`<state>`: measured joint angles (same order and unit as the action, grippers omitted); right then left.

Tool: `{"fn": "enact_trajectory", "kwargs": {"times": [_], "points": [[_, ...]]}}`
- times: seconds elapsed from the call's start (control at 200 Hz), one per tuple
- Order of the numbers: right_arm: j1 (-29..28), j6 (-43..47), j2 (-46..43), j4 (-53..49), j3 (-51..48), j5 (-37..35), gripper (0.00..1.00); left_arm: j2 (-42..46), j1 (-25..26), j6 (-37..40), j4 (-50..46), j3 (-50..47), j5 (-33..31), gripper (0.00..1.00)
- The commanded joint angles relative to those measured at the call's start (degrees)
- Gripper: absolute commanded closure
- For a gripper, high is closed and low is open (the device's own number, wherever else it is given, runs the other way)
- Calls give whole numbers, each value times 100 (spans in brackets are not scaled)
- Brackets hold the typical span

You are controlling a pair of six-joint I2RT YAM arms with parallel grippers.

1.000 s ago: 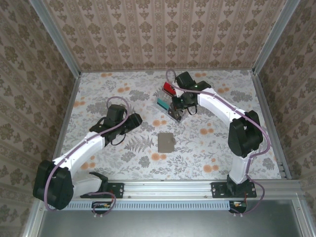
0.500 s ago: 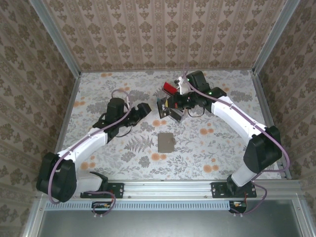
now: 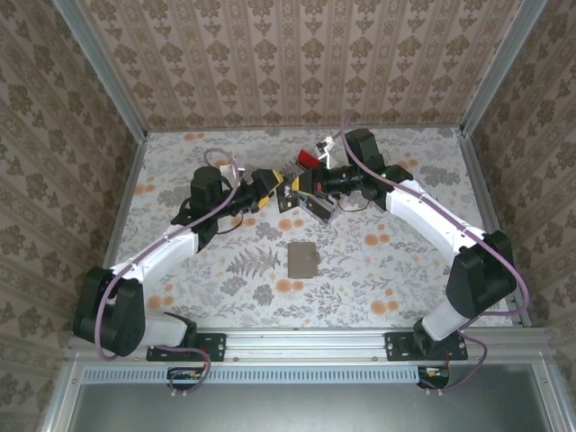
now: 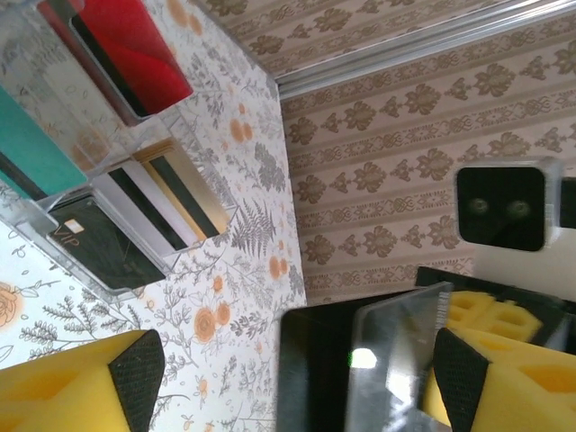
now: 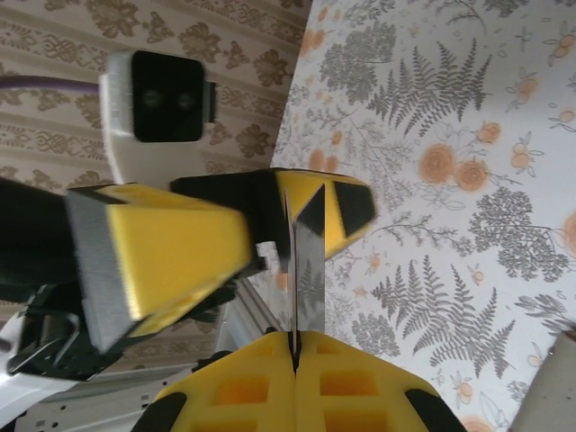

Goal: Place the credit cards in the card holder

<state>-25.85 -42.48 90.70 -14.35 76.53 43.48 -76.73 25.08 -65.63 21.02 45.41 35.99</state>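
Patterned beige wallpaper (image 3: 297, 63) closes in a table (image 3: 180, 162) covered with a cloth of grey ferns and orange flowers. Toward the far edge, a little right of the middle, stands a clear plastic rack (image 3: 319, 211) with cards upright in its slots. From the left wrist camera these are a red card (image 4: 126, 49), a teal card (image 4: 31, 153), a white card with a black stripe (image 4: 144, 211), a beige card (image 4: 193, 193) and a dark card marked VIP (image 4: 90, 238). The two arms reach in from either side and meet above the table, just on the left of the rack. The right gripper (image 5: 295, 346) has its yellow fingers pressed together on the lower edge of a shiny card (image 4: 400, 355), which sticks out from them and shows edge-on in the right wrist view. The left gripper (image 3: 273, 187) faces it with its jaws spread wide, one yellow finger (image 4: 72, 391) on each side of the shiny card. The card sits much closer to one finger than the other, and whether it touches that finger cannot be told. The card holder (image 3: 302, 259) lies flat and grey on the cloth near the middle of the table. It is on the near side of the rack, apart from it and below both grippers in the overhead view, with nothing resting on it.
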Motion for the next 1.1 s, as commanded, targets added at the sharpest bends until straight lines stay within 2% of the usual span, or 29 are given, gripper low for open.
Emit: {"fn": "enact_trajectory", "kwargs": {"times": [0.0,0.105,0.185,0.48,0.695,0.825,0.975,1.04,1.095], "points": [[34,-265,-79,336,-88,275,100,-162,35,-224,378,108,254,18],[32,-272,-35,326,-103,268,100,-327,68,-447,902,81,437,20],[31,-261,7,332,-136,249,100,-394,71,-575,1306,56,581,27],[43,-258,194,384,-183,182,100,-378,74,-735,1626,-74,622,65],[42,-296,255,424,-217,169,100,-386,76,-838,1783,-129,611,74],[62,-313,265,441,-259,134,100,-356,75,-828,1783,-139,622,85],[71,-425,274,660,-330,281,91,-316,67,-886,1875,-219,554,95],[69,-507,281,797,-353,406,81,-308,68,-946,1962,-239,534,98],[70,-575,284,916,-383,474,78,-298,70,-990,2010,-239,540,99]]}}
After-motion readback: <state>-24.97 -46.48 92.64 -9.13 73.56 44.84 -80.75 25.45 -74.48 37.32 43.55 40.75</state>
